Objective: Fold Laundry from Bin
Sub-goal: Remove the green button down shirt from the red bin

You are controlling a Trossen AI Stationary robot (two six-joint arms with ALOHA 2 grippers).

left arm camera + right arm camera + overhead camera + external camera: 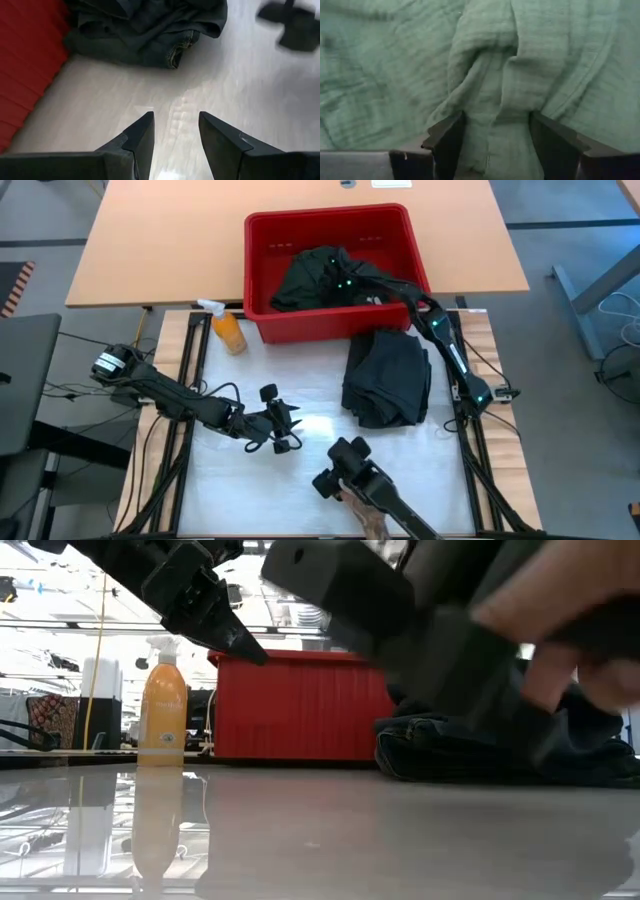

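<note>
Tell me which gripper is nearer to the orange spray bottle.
Left. The left gripper hovers over the table in front of the orange spray bottle, open and empty. The right gripper is farther off, down in the red bin on dark laundry.

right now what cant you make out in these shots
- Bin contents: in the high view the laundry hides the floor beneath it.
- Right gripper: cloth fills its wrist view; whether it grips is unclear.
- Low view: a blurred dark object and a hand block the folded garment.

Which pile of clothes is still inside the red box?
The dark green garment crumpled in the red bin, where the right end effector digs in. The other garment lies outside on the table.
</note>
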